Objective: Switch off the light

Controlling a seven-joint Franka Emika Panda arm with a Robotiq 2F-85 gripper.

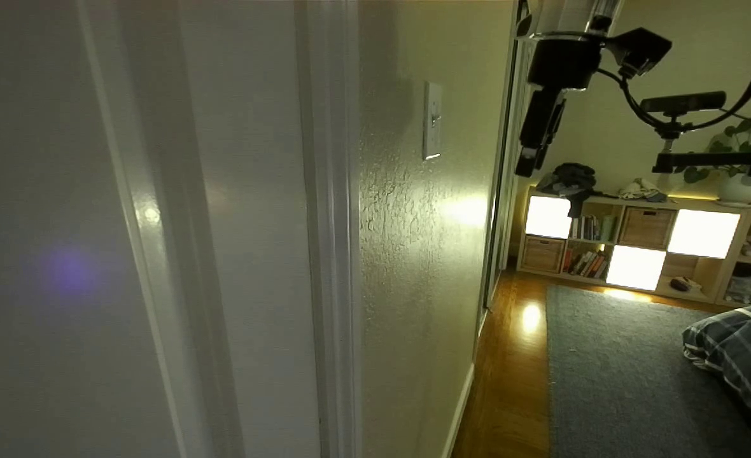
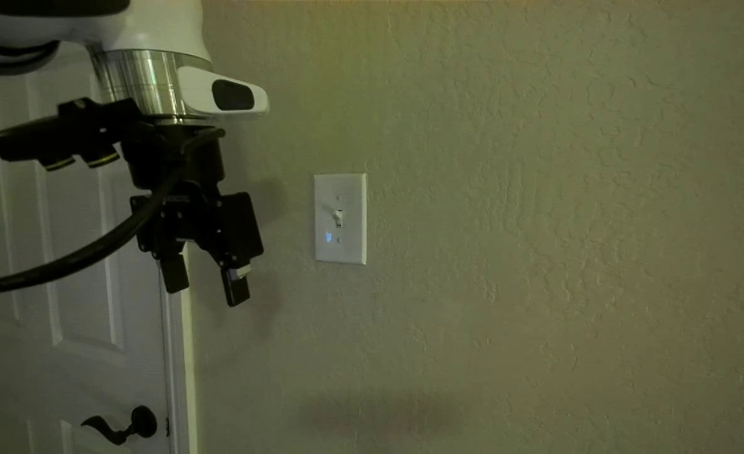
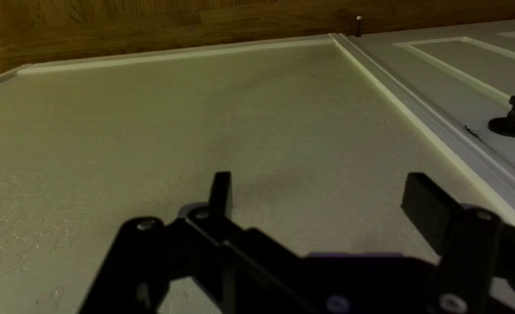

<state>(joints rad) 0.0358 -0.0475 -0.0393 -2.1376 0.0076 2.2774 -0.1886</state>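
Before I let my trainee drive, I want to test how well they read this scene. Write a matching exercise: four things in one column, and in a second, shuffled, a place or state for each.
Things
1. Switch plate
2. Pincer
3. Black lever handle
4. Grey rug

Place or state
A. Spread on the wooden floor
B. Open, holding nothing
C. Fixed upright on the textured wall
D. Mounted on the white door

Pairs: 1-C; 2-B; 3-D; 4-A
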